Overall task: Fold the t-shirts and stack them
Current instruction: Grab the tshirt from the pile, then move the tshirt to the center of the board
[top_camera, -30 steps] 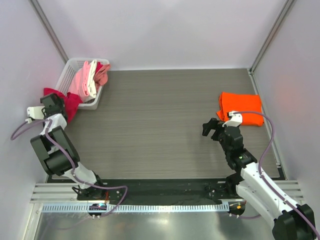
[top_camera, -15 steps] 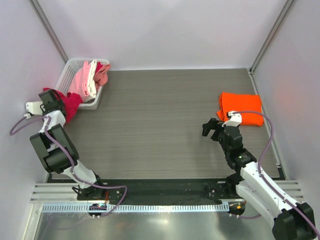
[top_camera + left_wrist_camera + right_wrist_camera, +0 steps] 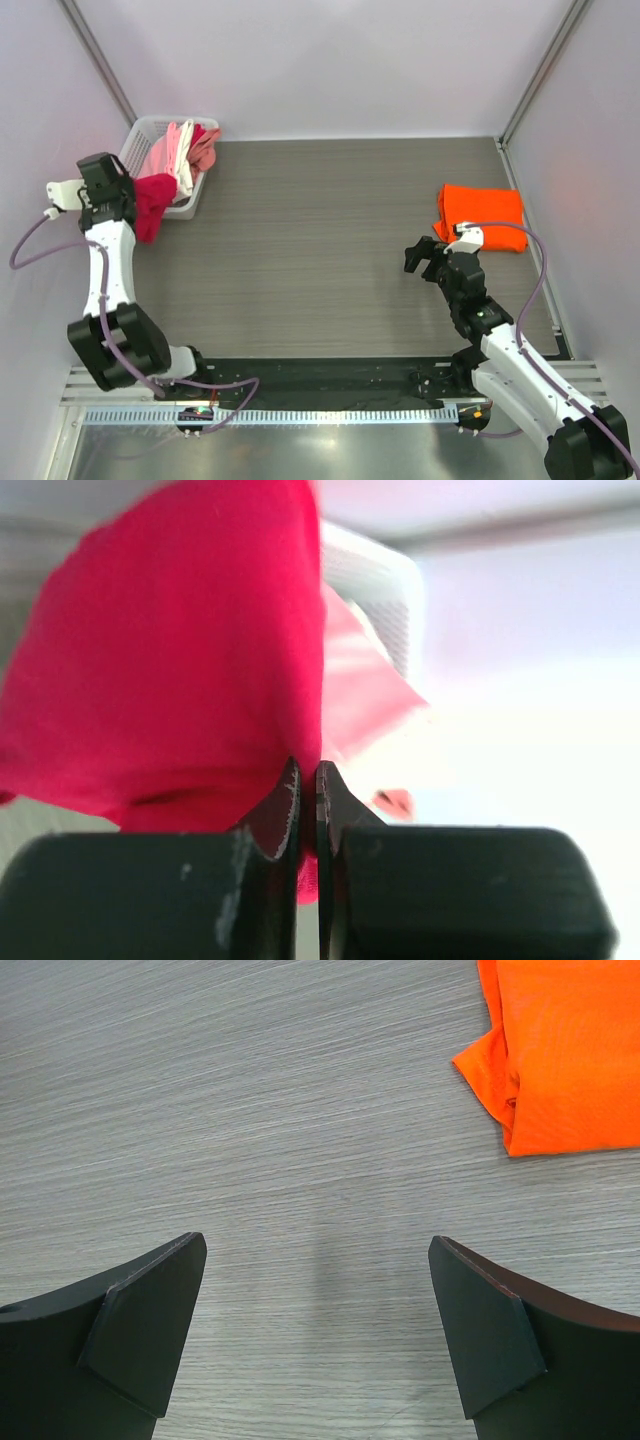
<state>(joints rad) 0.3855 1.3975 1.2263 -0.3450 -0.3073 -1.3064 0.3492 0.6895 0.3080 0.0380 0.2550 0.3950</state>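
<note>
Your 2 grippers | left gripper (image 3: pixel 308 772): clamped on 1 crimson t-shirt (image 3: pixel 170 660) beside 1 basket (image 3: pixel 150 124) | right gripper (image 3: pixel 316 1244): jaws apart, empty, over table (image 3: pixel 300 230), near 1 folded orange t-shirt (image 3: pixel 565 1050) | basket: pink shirts (image 3: pixel 160 160) and white shirts (image 3: pixel 185 168), count unclear

A crimson t-shirt (image 3: pixel 152 203), a bright orange t-shirt (image 3: pixel 487 215), a grey wood-grained bench (image 3: pixel 310 240); a white mesh basket (image 3: pixel 138 142), its cloths (image 3: pixel 172 160) seemingly pink and white.
</note>
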